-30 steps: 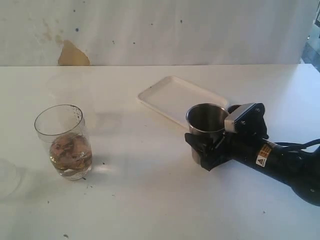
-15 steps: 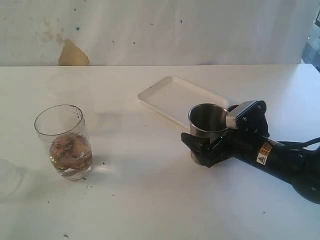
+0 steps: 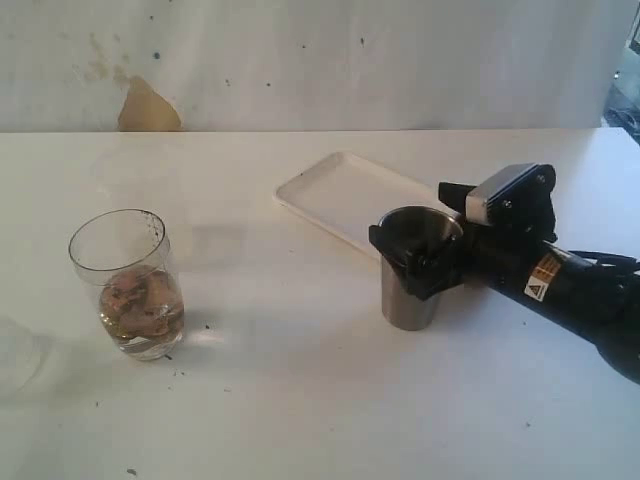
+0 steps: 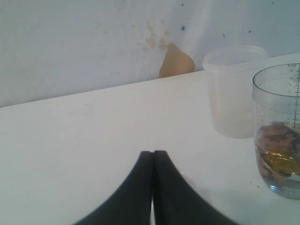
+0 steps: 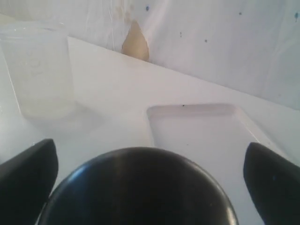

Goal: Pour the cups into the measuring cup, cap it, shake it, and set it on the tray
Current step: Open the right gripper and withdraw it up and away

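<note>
- left gripper (image 4: 153,157): closed tight with the fingertips pressed together and nothing between them. It sits low over the counter (image 3: 300,380), near the measuring cup, and is out of frame in the exterior view.
- measuring cup (image 3: 128,285): upright on the counter on the left, uncapped, well apart from the tray. There's liquid and brownish-gold bits in the lower half. It hasn't moved over the last second.
- steel tumbler (image 3: 410,295): upright on the counter just beside the tray's near corner. The inside looks dark, so I can't tell if it's empty.
- right gripper (image 3: 422,232): this is the change.
  - A second ago it was low around the tumbler body. Now it's fully spread and up at rim level, with one finger on each side of the rim.
  - The wrist view shows a gap on both sides, so it's holding nothing.
  - My read is that it has released the tumbler and is backing off, so that cup's pour looks finished.
- tray (image 3: 330,185): bare, just behind the tumbler.
- frosted cup (image 4: 234,93): beyond the measuring cup toward the wall, untouched.
- wooden cup: not in any view, and I can't make out a cap either.
- Likely remaining: cap, shake, set on the tray. When the right arm swings away it needs to clear the tumbler rim.
</note>
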